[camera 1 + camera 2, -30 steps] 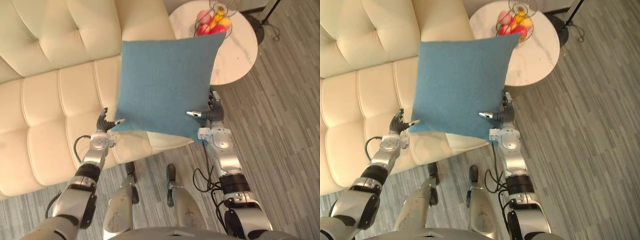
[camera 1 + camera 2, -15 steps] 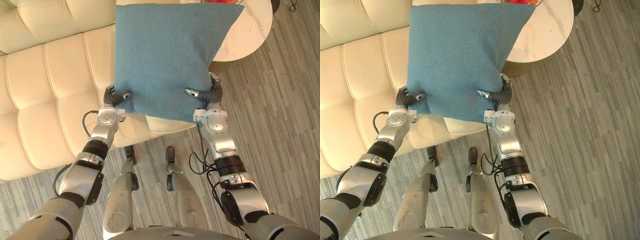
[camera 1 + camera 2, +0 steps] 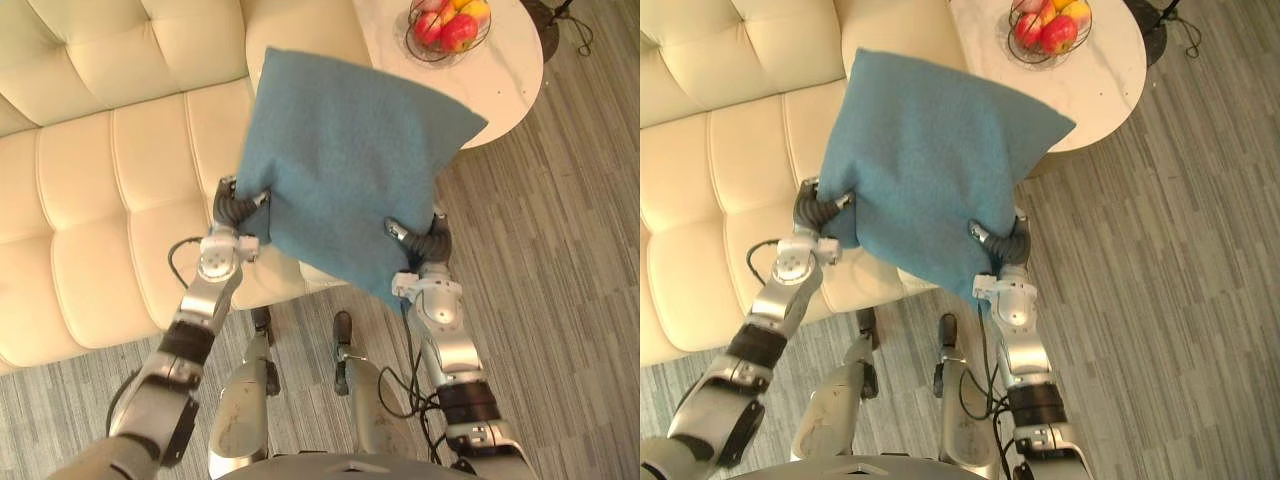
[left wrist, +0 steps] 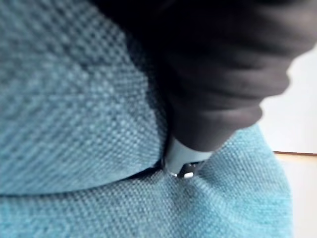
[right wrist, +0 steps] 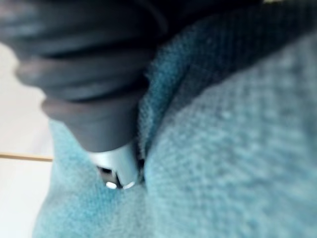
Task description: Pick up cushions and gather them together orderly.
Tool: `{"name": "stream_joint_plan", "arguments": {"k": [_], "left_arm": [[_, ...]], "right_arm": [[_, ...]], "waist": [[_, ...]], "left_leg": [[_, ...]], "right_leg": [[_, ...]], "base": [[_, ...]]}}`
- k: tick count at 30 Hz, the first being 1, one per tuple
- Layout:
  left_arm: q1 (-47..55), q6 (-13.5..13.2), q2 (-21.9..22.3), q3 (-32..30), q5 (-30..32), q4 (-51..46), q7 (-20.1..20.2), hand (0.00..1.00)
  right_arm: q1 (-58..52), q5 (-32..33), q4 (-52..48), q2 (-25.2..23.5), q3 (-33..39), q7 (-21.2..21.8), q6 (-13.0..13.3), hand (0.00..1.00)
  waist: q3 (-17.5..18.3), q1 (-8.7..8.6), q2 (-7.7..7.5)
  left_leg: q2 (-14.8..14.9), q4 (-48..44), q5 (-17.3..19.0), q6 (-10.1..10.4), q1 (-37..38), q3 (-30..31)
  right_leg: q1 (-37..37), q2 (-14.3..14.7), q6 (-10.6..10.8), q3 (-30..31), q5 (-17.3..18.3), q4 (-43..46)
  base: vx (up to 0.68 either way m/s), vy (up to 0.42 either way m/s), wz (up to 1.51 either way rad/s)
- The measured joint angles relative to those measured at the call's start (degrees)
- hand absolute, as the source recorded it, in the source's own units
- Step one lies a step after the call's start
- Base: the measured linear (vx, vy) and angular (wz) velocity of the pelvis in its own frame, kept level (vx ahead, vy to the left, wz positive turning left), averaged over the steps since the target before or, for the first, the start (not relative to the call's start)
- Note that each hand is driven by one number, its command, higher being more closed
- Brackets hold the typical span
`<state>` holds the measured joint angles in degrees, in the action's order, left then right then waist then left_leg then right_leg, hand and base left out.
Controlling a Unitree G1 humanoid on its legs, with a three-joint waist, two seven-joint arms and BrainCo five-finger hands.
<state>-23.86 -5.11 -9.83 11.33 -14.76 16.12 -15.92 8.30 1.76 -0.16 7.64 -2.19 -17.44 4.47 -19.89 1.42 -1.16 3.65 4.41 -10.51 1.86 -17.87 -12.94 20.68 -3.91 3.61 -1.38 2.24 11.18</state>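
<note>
The left hand and the right hand each clamped a lower corner of the square teal woven-fabric cushion, held tilted over the cream tufted leather sofa

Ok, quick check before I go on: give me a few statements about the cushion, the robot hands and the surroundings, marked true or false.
1. The left robot hand and the right robot hand both grip the blue cushion. True.
2. The sofa is cream. True.
3. The blue cushion lies flat on the sofa seat. False: it is held up in the air.
4. The wire fruit basket sits on the sofa. False: it stands on the round white table.
</note>
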Motion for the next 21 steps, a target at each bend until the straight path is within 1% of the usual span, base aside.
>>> {"name": "stream_joint_plan", "arguments": {"k": [3,4,5,6,7,9,10,12,13,14,16,18,21], "left_arm": [[7.19,0.04,1.06,-0.06,1.46,-5.43,0.10,1.00],[10.48,0.05,1.74,-0.32,1.62,-8.39,0.14,1.00],[13.34,0.04,2.53,-0.41,2.17,-10.81,0.25,1.00],[14.73,0.04,2.88,-0.52,2.69,-11.96,0.42,1.00],[19.63,0.04,3.88,-1.12,3.42,-15.12,1.30,1.00],[21.83,0.04,4.34,-1.23,3.75,-16.06,1.36,1.00],[24.39,0.04,4.48,-1.28,3.75,-18.04,1.36,1.00],[28.02,0.03,4.52,-1.42,3.77,-21.73,1.50,1.00],[28.87,0.03,4.59,-1.46,3.77,-22.54,1.63,1.00],[30.95,0.02,4.78,-1.56,3.77,-24.54,1.78,1.00],[32.43,-0.06,4.99,-1.55,3.79,-25.68,1.84,1.00],[35.25,-0.18,5.47,-1.09,3.91,-27.97,1.96,1.00],[36.80,-0.58,5.47,-0.59,4.95,-30.31,2.12,1.00]], "right_arm": [[-3.14,-2.58,-2.81,-0.04,0.00,1.19,-0.42,1.00],[-4.54,-3.89,-4.30,-0.06,0.00,1.92,-0.68,1.00],[-5.96,-4.44,-5.48,-0.07,0.00,2.38,-0.88,1.00],[-6.61,-4.51,-5.94,-0.13,-0.01,2.57,-0.91,1.00],[-8.35,-4.79,-6.12,-0.36,-0.62,3.94,-0.93,1.00],[-9.61,-5.87,-6.25,-0.36,-1.42,4.43,-0.93,1.00],[-11.59,-6.69,-7.87,-0.61,-2.41,4.68,-1.04,1.00],[-14.33,-6.75,-11.31,-0.92,-3.65,4.97,-1.04,1.00],[-15.05,-6.75,-12.15,-1.00,-3.90,5.00,-1.04,1.00],[-16.79,-6.83,-14.54,-1.28,-4.32,5.13,-1.04,1.00],[-17.78,-8.08,-16.23,-1.54,-4.39,5.64,-1.03,1.00],[-20.14,-9.00,-19.03,-1.70,-4.45,5.96,-1.00,1.00],[-21.81,-11.01,-21.88,-2.11,-4.46,5.84,-0.93,1.00]], "waist": [[0.17,-0.58,0.21],[0.66,-0.92,0.69],[1.88,-1.12,1.33],[2.31,-1.09,1.60],[4.02,-0.78,2.70],[5.90,-0.73,3.46],[7.11,-0.44,4.44],[8.55,-0.32,5.16],[9.21,-0.29,5.22],[10.77,-0.04,5.13],[11.45,-0.03,4.90],[14.22,-0.06,4.75],[15.37,0.14,4.49]], "left_leg": [[-0.28,0.04,0.04,0.05,2.52,1.13],[-0.35,0.06,0.04,0.05,3.19,2.00],[-0.43,0.06,0.04,0.05,3.26,2.43],[-0.46,0.07,0.03,0.05,3.53,2.65],[-0.66,0.08,0.03,0.05,5.03,3.04],[-0.72,0.09,0.03,0.05,5.11,3.39],[-0.72,0.12,0.04,0.06,6.19,3.59],[-0.64,0.13,0.20,0.20,7.28,3.83],[-0.56,0.13,0.30,0.24,7.30,3.90],[-0.18,0.13,0.57,0.41,7.85,3.98],[-0.22,0.15,0.99,0.78,9.52,4.35],[-0.30,0.45,1.41,0.83,10.30,5.28],[-0.35,0.08,1.48,0.66,10.31,6.68]], "right_leg": [[-3.72,0.00,0.01,-1.27,0.20,-1.34],[-5.10,0.00,0.01,-1.89,0.20,-2.09],[-5.70,0.01,0.01,-2.50,0.20,-2.55],[-6.12,0.06,0.01,-2.61,0.20,-2.77],[-8.02,0.02,0.01,-2.67,0.21,-3.37],[-8.42,-0.02,0.01,-2.92,0.20,-3.75],[-9.64,-0.05,0.00,-3.24,0.21,-3.89],[-10.89,-0.05,-0.05,-3.80,0.30,-3.93],[-10.91,-0.04,-0.05,-3.91,0.30,-3.88],[-11.39,-0.01,-0.08,-4.01,0.31,-3.69],[-13.21,-0.04,-0.18,-4.18,0.70,-3.69],[-14.67,-0.17,-0.59,-5.42,1.12,-3.73],[-15.90,-0.52,-0.39,-7.92,1.36,-2.77]], "base": [[0.09,-0.016,0.19],[0.07,-0.005,0.26],[0.07,-0.003,0.24],[0.07,-0.007,0.17],[0.05,-0.004,0.09],[0.03,0.001,0.09],[0.02,0.007,0.10],[-0.02,0.011,0.10],[-0.05,0.015,0.06],[-0.04,0.012,0.04],[-0.04,0.010,0.07],[-0.05,0.017,0.22],[-0.05,0.022,0.44]]}}
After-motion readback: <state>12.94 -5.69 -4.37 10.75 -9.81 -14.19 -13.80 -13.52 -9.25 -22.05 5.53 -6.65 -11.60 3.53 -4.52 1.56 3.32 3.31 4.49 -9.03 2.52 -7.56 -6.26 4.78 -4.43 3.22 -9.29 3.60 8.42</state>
